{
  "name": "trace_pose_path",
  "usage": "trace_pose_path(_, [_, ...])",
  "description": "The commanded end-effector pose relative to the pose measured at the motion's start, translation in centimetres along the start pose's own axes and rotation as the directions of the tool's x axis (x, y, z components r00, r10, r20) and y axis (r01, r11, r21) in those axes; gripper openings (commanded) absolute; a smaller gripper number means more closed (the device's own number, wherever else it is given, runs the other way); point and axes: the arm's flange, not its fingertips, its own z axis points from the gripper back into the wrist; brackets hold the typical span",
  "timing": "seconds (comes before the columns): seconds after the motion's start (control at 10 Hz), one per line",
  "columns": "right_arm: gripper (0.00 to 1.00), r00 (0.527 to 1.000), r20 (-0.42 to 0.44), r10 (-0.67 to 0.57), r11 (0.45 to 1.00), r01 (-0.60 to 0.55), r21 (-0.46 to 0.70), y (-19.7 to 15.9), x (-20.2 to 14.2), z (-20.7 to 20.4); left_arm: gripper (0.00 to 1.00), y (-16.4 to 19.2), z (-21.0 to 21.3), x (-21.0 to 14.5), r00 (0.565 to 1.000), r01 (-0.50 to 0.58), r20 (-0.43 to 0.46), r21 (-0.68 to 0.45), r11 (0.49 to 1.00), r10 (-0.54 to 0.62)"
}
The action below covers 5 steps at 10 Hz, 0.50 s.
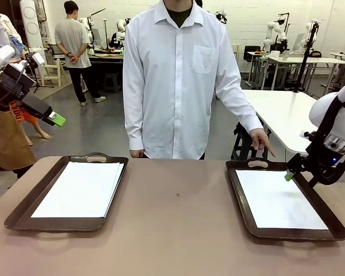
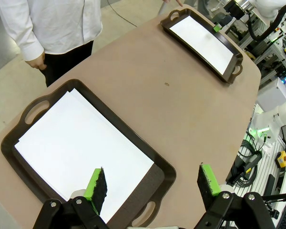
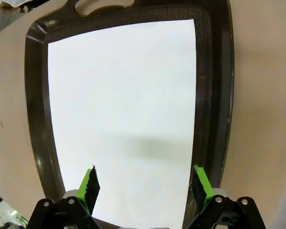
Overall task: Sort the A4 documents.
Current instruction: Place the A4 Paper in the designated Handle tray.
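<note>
A stack of A4 documents (image 1: 80,188) lies in the left dark brown tray (image 1: 23,213), its top sheets slightly fanned. In the right tray (image 1: 241,195) lies one more white sheet (image 1: 279,200). My left gripper (image 1: 54,119) hangs open, high above the table's left end. In its wrist view the open left gripper (image 2: 152,183) looks down on the stack (image 2: 81,143). My right gripper (image 1: 288,175) hovers open over the right tray's far right side. The right wrist view shows that open gripper (image 3: 144,183) just above the sheet (image 3: 124,105), holding nothing.
A person in a white shirt (image 1: 172,80) stands at the far edge, one hand (image 1: 261,141) pointing down near the right tray's far handle. Bare brown tabletop (image 1: 178,230) lies between the trays. A white table (image 1: 282,112) stands behind on the right.
</note>
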Motion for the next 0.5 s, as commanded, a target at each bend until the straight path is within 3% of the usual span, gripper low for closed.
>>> trace_pose_path(0.0, [1.00, 1.000, -0.004, 0.009, 1.000, -0.009, 0.002, -0.01, -0.04, 0.00, 0.99, 0.09, 0.08, -0.13, 1.000, 0.013, 0.000, -0.003, 1.000, -0.013])
trace_pose_path(0.4, [1.00, 1.000, -0.004, 0.009, 1.000, -0.009, 0.002, -0.01, -0.04, 0.00, 0.99, 0.09, 0.08, -0.13, 1.000, 0.013, 0.000, -0.003, 1.000, -0.013])
